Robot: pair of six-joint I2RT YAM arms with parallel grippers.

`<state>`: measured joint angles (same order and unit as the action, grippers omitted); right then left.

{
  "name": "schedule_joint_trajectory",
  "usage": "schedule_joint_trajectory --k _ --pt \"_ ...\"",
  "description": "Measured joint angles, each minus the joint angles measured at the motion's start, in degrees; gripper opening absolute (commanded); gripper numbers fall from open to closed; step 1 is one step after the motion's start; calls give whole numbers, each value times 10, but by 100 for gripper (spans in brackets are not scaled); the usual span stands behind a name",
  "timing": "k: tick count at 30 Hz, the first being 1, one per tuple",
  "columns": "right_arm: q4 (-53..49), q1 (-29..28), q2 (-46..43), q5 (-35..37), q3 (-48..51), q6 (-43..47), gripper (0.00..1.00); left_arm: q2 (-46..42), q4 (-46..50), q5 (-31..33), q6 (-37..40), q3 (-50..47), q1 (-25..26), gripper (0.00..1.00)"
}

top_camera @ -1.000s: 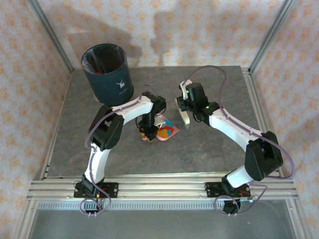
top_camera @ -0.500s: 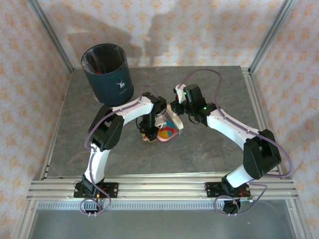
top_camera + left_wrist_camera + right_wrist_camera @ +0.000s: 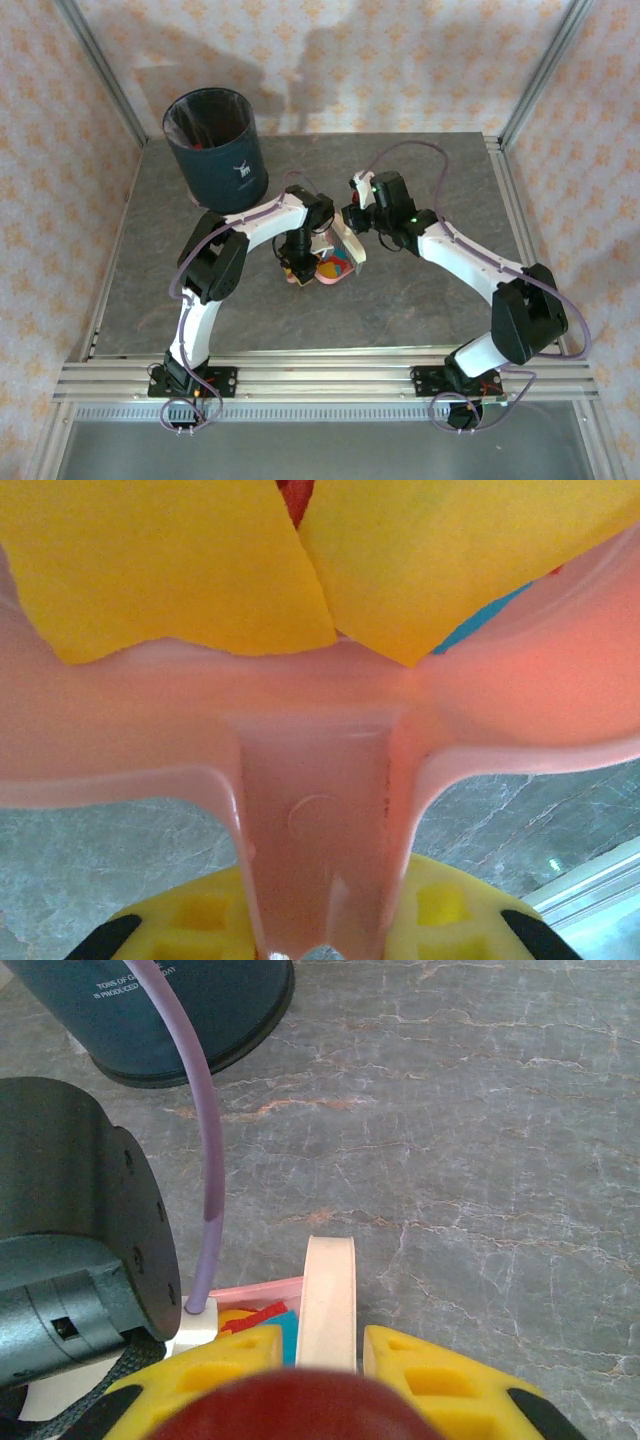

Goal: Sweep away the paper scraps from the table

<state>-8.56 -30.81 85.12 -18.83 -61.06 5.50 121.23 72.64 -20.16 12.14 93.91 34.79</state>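
- Your left gripper [image 3: 320,920] is clamped on the pink dustpan [image 3: 320,710] by its handle, lower centre.
- Your right gripper [image 3: 330,1360] grips the cream brush [image 3: 330,1280].
- Paper scraps [image 3: 180,570] lie in the pan.

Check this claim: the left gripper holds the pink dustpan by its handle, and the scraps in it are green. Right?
No. The left wrist view shows the paper scraps in the dustpan are yellow-orange, red and blue; the left gripper does hold its handle.
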Motion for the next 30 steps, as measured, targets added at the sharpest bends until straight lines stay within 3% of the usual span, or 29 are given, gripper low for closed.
schedule_joint_trajectory --k 12,21,30 --pt "18 4 -59 79 47 -27 0 -12 -7 7 0 -7 0 0" --pt "25 37 -132 179 84 -59 0 -66 -20 36 -3 -14 0 0" --pt "6 49 -198 206 123 -64 0 -116 -24 61 -10 19 -5 0"
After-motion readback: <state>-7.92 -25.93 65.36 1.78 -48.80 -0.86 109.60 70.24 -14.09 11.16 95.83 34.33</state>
